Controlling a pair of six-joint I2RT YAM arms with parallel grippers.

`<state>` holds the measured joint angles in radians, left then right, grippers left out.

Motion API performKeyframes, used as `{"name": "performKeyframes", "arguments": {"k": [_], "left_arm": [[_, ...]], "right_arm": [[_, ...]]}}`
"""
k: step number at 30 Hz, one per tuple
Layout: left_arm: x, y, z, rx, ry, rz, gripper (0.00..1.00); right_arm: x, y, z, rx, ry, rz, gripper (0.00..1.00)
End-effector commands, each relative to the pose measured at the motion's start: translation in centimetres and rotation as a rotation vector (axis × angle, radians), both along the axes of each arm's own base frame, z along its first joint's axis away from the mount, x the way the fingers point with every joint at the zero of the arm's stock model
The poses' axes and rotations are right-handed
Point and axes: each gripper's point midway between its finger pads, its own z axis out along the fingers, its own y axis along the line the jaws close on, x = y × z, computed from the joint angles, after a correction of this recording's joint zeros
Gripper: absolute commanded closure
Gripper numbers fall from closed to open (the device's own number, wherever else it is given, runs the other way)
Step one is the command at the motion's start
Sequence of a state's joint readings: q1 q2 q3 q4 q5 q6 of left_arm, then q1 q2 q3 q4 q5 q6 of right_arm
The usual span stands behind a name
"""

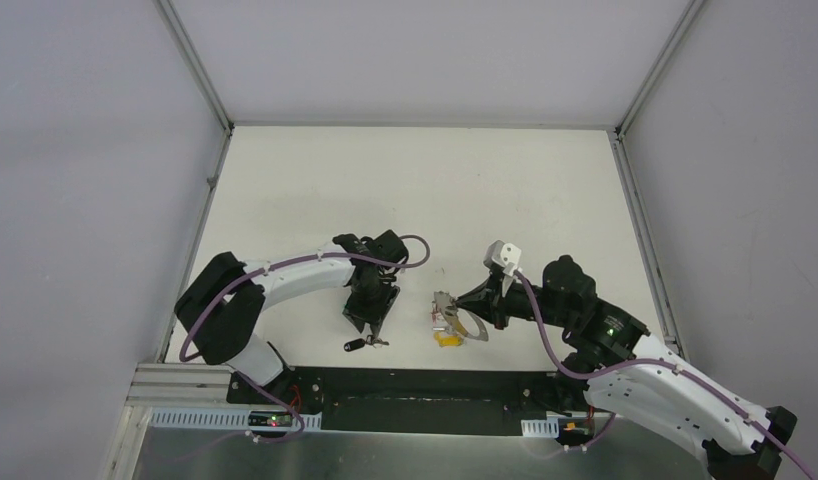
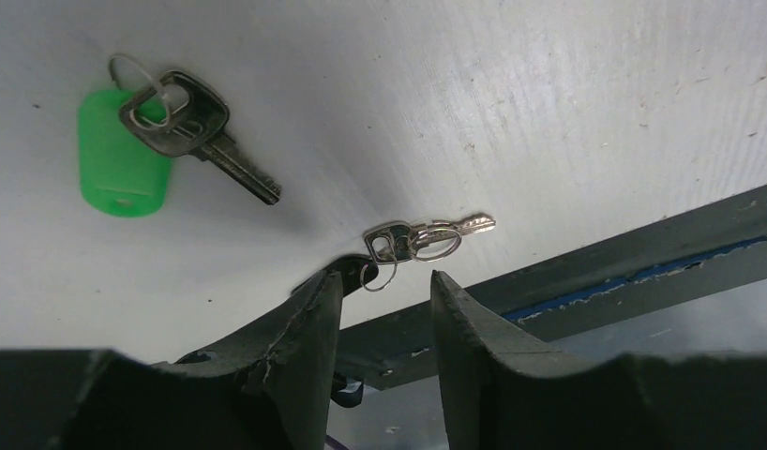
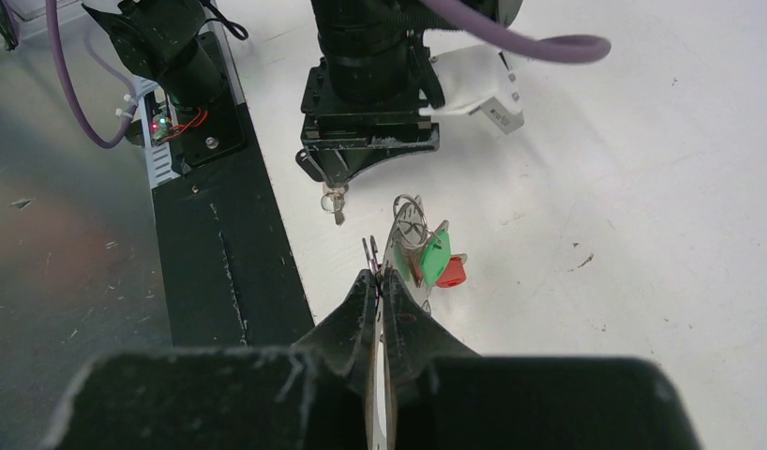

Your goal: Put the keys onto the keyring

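In the left wrist view, a dark-headed key [image 2: 197, 131] with a bright green plastic tag [image 2: 122, 164] lies flat on the white table, up and to the left. A small silver key [image 2: 427, 236] on small split rings lies just past my fingertips, and its black end [image 2: 361, 272] is partly hidden behind one finger. My left gripper [image 2: 384, 291] is open and empty above it; in the top view it [image 1: 370, 320] hovers over the black-capped key [image 1: 357, 345]. My right gripper [image 3: 378, 277] is shut on the thin grey keyring [image 3: 391, 239], which carries green-capped [image 3: 434, 255] and red-capped [image 3: 452, 272] keys. The keyring [image 1: 453, 318] also shows in the top view.
A black rail [image 1: 415, 385] runs along the table's near edge, close in front of both key groups; it also shows in the left wrist view [image 2: 642, 248]. A yellow cap [image 1: 446, 340] hangs at the ring's near side. The grippers are about a hand's width apart.
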<state>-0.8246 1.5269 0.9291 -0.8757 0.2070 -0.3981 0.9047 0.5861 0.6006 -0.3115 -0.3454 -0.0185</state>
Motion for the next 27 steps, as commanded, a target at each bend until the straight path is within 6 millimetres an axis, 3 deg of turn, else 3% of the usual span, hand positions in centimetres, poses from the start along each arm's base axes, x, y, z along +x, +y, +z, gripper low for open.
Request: {"name": "performKeyframes", "arguments": {"k": [1,8,27], "left_arm": [[0.7,-0.3,0.0,0.043,-0.037,-0.034,0.60],[0.5,0.1,-0.9,0.097,-0.033,-0.040,0.66],[-1.1,0.4,-1.2,0.185,0.030,-0.162,0.69]], "right_arm": [[0.5,-0.1,2.7,0.068,-0.044,-0.030,1.00],[0.4,-0.3,2.5,0.060,-0.040,-0.037,1.00],[0.6,-1.0,2.1,0.041,-0.050,-0.064,1.00]]}}
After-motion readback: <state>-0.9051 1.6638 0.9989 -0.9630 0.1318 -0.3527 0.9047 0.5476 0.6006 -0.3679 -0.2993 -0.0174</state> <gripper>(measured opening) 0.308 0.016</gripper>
